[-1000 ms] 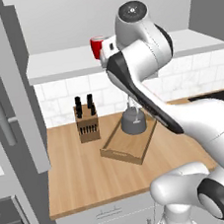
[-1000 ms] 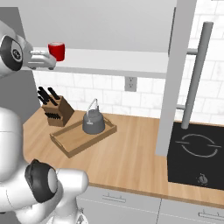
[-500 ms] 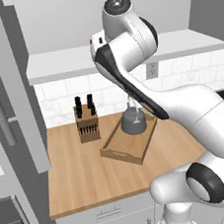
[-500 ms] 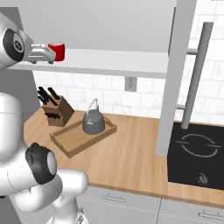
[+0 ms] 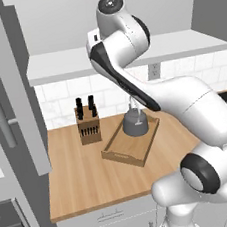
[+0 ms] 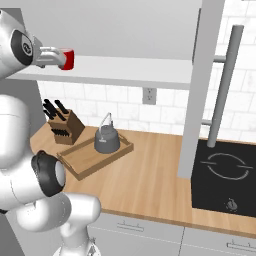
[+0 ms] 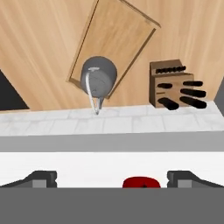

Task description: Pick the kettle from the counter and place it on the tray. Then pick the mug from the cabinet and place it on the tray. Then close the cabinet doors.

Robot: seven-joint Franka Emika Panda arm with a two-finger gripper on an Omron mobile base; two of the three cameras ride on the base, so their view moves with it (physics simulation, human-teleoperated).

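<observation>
Hand (image 7: 112, 178) has moved in along the white cabinet shelf (image 6: 125, 70) since a second ago, fingers spread wide, holding nothing. Small bright red mug (image 6: 67, 59) sits on the shelf between the fingertips (image 7: 43, 177). Dark grey metal kettle (image 6: 107, 140) rests in the light wooden tray (image 5: 121, 156) on the butcher-block surface (image 6: 155, 175).
</observation>
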